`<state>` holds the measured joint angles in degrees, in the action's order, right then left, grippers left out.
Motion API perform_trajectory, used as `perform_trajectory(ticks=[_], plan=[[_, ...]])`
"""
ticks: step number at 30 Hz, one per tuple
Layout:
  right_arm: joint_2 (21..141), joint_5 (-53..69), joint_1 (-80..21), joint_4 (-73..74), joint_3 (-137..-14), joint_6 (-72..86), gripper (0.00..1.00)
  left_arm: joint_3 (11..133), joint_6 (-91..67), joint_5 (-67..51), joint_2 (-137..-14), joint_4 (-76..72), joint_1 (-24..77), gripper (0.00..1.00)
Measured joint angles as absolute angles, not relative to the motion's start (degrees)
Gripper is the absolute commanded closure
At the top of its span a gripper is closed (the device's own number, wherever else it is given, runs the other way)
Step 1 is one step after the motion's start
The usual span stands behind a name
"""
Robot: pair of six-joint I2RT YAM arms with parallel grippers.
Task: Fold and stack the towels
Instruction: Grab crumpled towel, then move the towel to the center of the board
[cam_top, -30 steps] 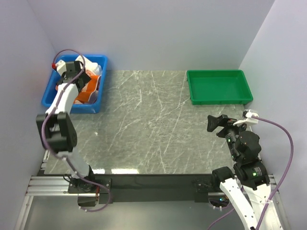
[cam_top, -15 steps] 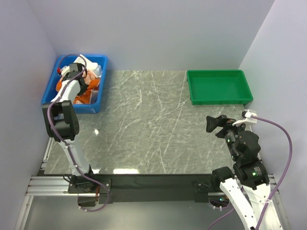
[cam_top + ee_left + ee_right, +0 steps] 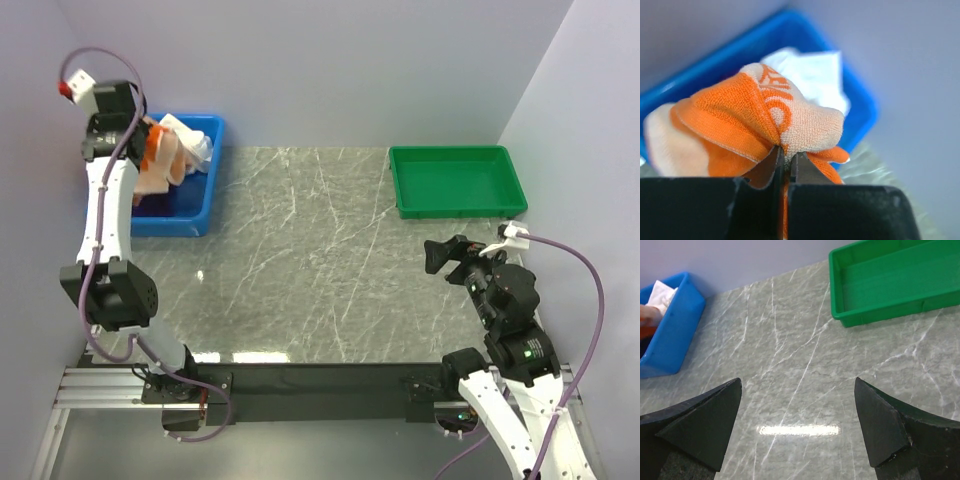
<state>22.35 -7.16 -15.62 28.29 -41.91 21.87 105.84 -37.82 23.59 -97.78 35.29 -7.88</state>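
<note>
My left gripper [image 3: 785,156] is shut on a bunched fold of the orange towel [image 3: 735,120], which carries a white print. In the top view that gripper [image 3: 140,140] is raised above the blue bin [image 3: 192,210] at the far left, with the orange towel [image 3: 157,165] hanging from it. A white towel [image 3: 190,140] lies in the bin behind it, also visible as white cloth [image 3: 810,75] in the left wrist view. My right gripper [image 3: 797,427] stands open over bare table at the near right [image 3: 440,256], nothing between its fingers. A dark purple towel shows in part in the bin, under the orange one.
A green tray [image 3: 456,180] sits at the far right of the marble table [image 3: 320,260]. Lilac walls close in the left, back and right sides. The blue bin [image 3: 670,335] appears at the left of the right wrist view.
My left gripper has shut on the orange towel inside the bin and risen, lifting the towel up out of the bin. The right arm has barely shifted.
</note>
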Motion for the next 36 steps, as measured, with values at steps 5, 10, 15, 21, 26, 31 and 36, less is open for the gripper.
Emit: perform_trajectory(ticks=[5, 10, 15, 21, 26, 31, 36], plan=[[23.66, -5.82, -15.62, 28.25, -43.18, 22.33, 0.00, 113.54, -37.17, 21.23, -94.78, 34.76, -7.88, 1.00], [23.99, -4.54, -15.64, 28.16, -43.20, 23.16, 0.00, 116.09, -37.17, 16.16, -93.06, 33.56, -7.79, 1.00], [24.75, -3.66, -15.64, 28.03, -43.20, 23.20, 0.00, 116.97, -35.68, 11.05, -93.86, 33.30, -1.04, 1.00], [26.17, -2.13, -15.62, 27.81, -43.20, 23.05, 0.00, 116.57, -34.48, 4.99, -95.37, 32.49, 13.54, 1.00], [28.40, 1.28, -15.62, 27.18, -43.27, 22.63, 0.00, 104.84, -34.30, 4.75, -91.05, 29.28, 23.20, 1.00], [31.68, 5.65, -16.27, 26.04, -43.33, 22.35, 0.00, 84.31, -35.92, 7.29, -83.72, 24.99, 33.39, 0.61], [37.39, 4.93, -23.66, 25.32, -43.33, 21.41, 0.00, 67.40, -39.88, 7.84, -80.77, 22.52, 46.19, 0.22]])
